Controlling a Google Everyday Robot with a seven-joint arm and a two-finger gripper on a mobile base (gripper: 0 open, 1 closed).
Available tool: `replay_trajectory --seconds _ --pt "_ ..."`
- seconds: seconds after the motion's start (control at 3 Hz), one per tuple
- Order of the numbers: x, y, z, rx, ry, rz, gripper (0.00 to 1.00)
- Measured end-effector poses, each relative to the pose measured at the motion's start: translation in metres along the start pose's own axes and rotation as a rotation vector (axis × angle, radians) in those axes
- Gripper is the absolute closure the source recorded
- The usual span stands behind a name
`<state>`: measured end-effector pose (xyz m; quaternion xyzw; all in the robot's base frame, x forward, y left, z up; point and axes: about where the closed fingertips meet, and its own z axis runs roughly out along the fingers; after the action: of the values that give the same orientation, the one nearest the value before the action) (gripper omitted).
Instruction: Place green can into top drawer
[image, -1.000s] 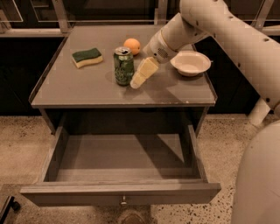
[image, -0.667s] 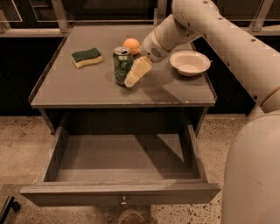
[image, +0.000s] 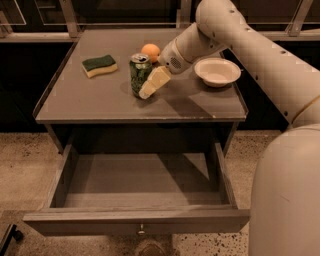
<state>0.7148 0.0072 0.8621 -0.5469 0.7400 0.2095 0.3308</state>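
The green can (image: 138, 73) stands upright on the grey table top (image: 100, 100), left of centre, with its silver top showing. My gripper (image: 149, 86) reaches in from the right on the pale arm (image: 240, 35) and sits right against the can's right side, low near the table top. The top drawer (image: 135, 220) is pulled out wide below the table. Its grey inside is bare and its small metal knob (image: 142, 230) is at the centre of the front panel.
A green and yellow sponge (image: 100, 65) lies at the back left of the table. A round orange fruit (image: 150, 52) sits just behind the can. A white bowl (image: 217, 71) stands at the right. My pale robot body (image: 285, 195) fills the right foreground.
My gripper has moved left, from a little to the right of the can to right against its side. The can, the drawer and the other things have not moved.
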Motion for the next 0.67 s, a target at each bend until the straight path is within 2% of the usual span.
replay_trajectory --seconds 0.33,0.67 --pt "-0.001 -0.001 0.01 -0.009 -0.028 0.02 0.0" --pt "-0.007 0.003 0.022 -0.054 -0.061 -0.009 0.18"
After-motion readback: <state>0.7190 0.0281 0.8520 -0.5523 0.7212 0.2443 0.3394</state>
